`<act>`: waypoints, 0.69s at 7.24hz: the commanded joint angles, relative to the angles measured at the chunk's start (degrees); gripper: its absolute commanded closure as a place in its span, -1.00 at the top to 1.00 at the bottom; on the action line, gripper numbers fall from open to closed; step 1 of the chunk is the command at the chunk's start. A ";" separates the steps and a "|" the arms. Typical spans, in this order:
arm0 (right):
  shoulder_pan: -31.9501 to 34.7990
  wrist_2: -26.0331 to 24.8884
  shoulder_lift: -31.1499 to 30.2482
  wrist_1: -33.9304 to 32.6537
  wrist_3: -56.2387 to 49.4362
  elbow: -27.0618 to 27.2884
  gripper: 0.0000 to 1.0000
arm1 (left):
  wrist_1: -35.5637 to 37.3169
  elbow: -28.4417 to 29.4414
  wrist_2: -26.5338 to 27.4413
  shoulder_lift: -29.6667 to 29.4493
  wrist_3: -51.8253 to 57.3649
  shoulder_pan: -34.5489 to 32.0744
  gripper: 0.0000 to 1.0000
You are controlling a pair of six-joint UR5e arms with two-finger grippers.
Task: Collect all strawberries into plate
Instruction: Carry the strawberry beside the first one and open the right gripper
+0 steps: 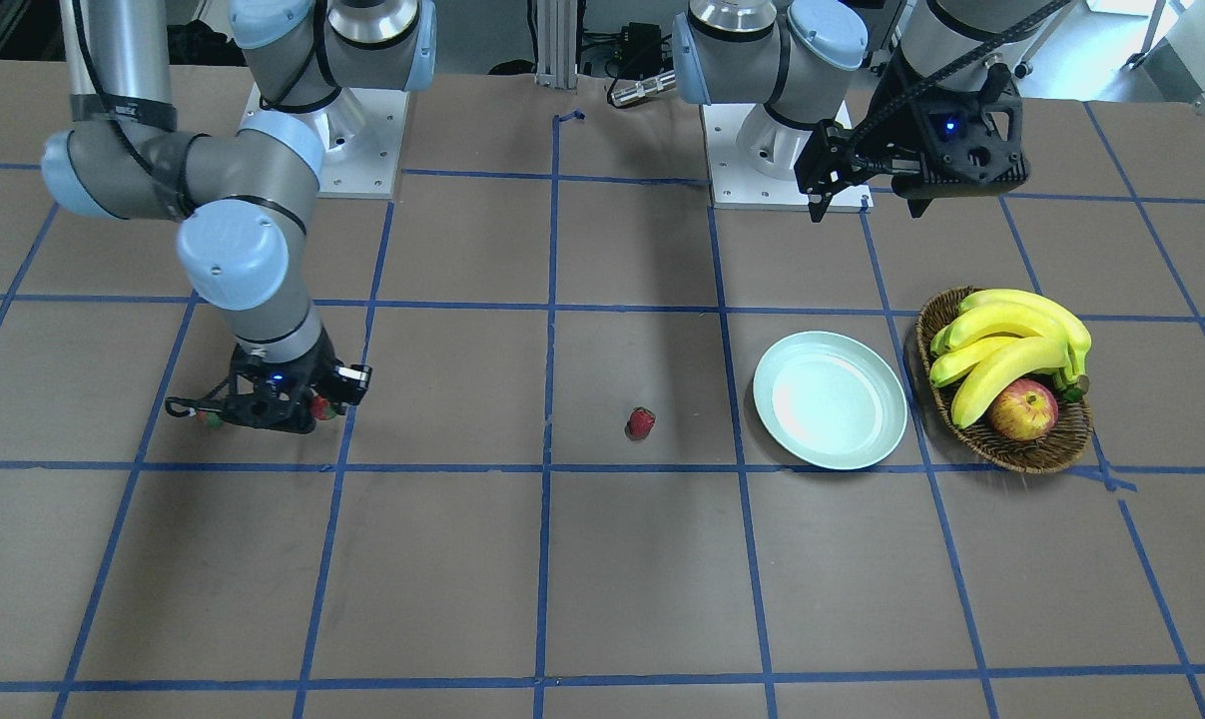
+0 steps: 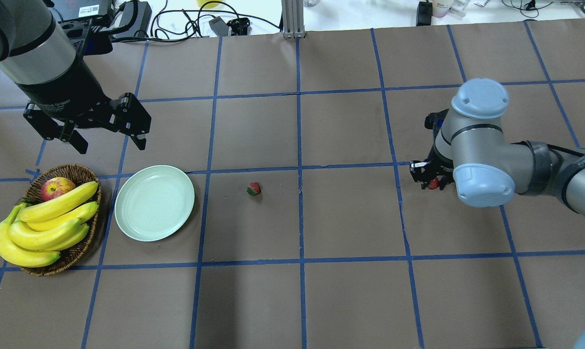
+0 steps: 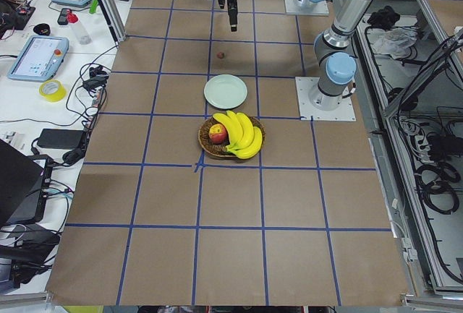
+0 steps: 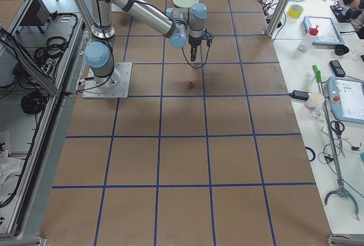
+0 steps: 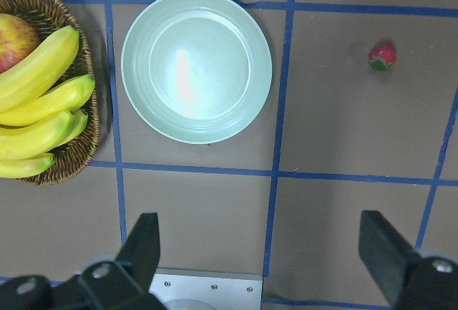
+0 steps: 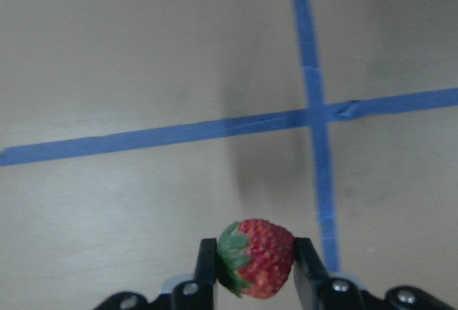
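My right gripper is shut on a strawberry and holds it above the table; it also shows in the front view and the overhead view. A second strawberry lies on the table mid-way, right of the plate in the overhead view. A third strawberry lies on the table beside my right gripper, hidden under the arm in the overhead view. The mint-green plate is empty. My left gripper hangs open and empty, high above the table behind the plate.
A brown wicker basket with bananas and a red-yellow apple stands right beside the plate, on its outer side. Blue tape lines grid the brown table. The arm bases stand at the robot's edge.
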 commanded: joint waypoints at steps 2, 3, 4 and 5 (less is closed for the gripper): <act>15.88 8.31 8.32 0.08 16.20 -10.54 -0.76 | 0.09 -0.05 -0.05 -0.14 0.45 0.06 1.00; 19.14 11.82 11.39 -0.96 17.00 -12.57 -0.77 | 0.00 -0.05 -0.05 -0.14 0.45 0.06 1.00; 20.65 12.29 11.95 -1.32 17.36 -13.55 -0.74 | 0.00 -0.05 -0.05 -0.14 0.54 0.14 1.00; 20.93 13.95 11.86 -1.33 17.45 -13.82 -0.71 | 0.00 -0.14 -0.13 -0.14 0.54 0.06 1.00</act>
